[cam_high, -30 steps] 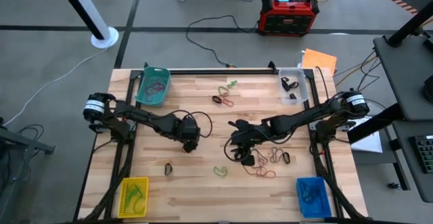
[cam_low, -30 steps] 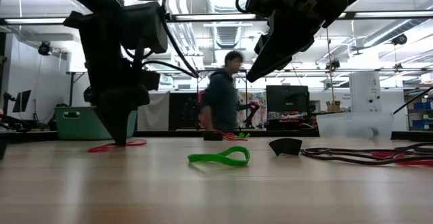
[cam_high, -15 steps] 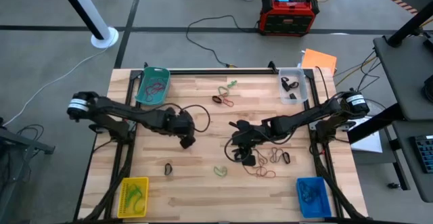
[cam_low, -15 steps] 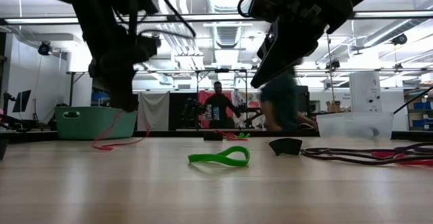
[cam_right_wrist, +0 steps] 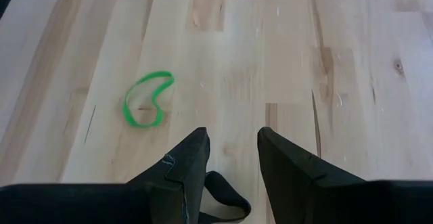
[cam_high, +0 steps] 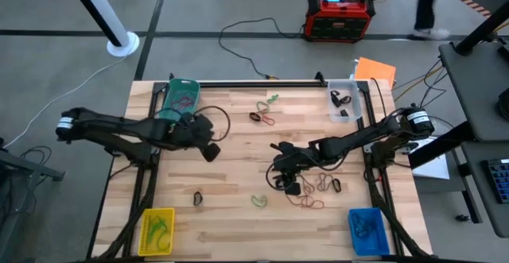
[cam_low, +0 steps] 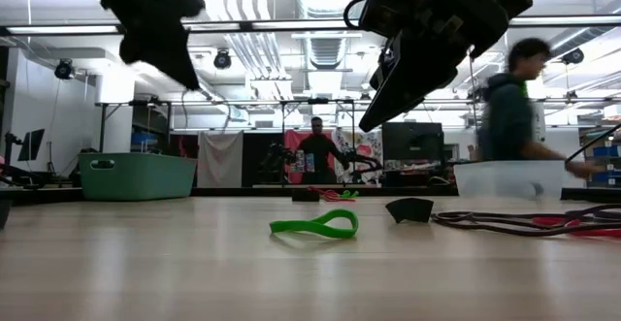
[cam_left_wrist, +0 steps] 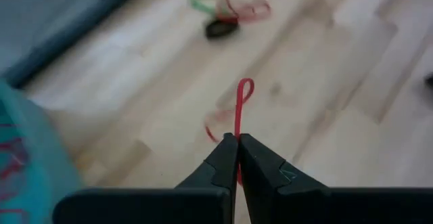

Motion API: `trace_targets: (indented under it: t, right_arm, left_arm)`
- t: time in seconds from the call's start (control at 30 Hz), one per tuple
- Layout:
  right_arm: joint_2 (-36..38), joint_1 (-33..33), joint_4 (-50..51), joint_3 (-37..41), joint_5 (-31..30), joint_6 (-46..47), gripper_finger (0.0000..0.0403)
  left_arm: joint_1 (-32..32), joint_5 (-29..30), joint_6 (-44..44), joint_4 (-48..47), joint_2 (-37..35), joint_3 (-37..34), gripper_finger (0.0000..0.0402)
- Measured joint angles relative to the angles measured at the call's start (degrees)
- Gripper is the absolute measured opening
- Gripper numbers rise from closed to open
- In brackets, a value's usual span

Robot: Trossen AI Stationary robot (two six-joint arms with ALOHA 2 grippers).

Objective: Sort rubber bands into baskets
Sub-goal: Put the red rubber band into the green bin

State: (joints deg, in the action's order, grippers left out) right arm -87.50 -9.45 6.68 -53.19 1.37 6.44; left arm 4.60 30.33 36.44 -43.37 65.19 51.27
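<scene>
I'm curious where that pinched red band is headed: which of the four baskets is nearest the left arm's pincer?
The teal green basket at the table's far left corner. The left pincer, shut on a red rubber band, hangs just beside it; the other baskets sit at other corners.

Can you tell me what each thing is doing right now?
left tool: shut on the red band, lifted off the table.
red band: dangling from the left tool.
right tool: open, empty, above the table.
green band: lying flat on the table.
teal basket: has bands inside.
clear basket: has dark bands inside.
</scene>
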Motion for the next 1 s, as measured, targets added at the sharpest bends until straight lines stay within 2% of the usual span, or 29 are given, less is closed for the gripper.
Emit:
trace_targets:
  t: [0.2, 0.37, 0.67, 0.87, 1.0]
  right_arm:
    - [0.0, 0.0, -0.84, 0.0, 0.0, -0.11, 0.0123]
    - [0.0, 0.0, -1.72, 0.0, 0.0, -1.12, 0.0123]
    - [0.0, 0.0, -1.88, 0.0, -0.05, -1.18, 0.0123]
    - [0.0, 0.0, -2.53, 0.0, -0.05, -1.52, 0.0123]
    - [0.0, 0.0, -2.78, 0.0, -0.05, -1.55, 0.0123]
  left_arm:
    - [-1.28, 9.45, -2.39, -10.03, -1.53, 6.64, 0.0]
    - [-6.4, 12.2, -9.14, -14.19, -1.53, 11.26, 0.0]
    - [-24.54, 12.82, -20.16, -15.06, -1.53, 13.06, 0.0]
    - [-37.65, 12.81, -22.56, -15.13, -0.89, 9.3, 0.0]
    - [-42.62, 12.71, -23.87, -14.79, 0.43, 6.08, 0.0]
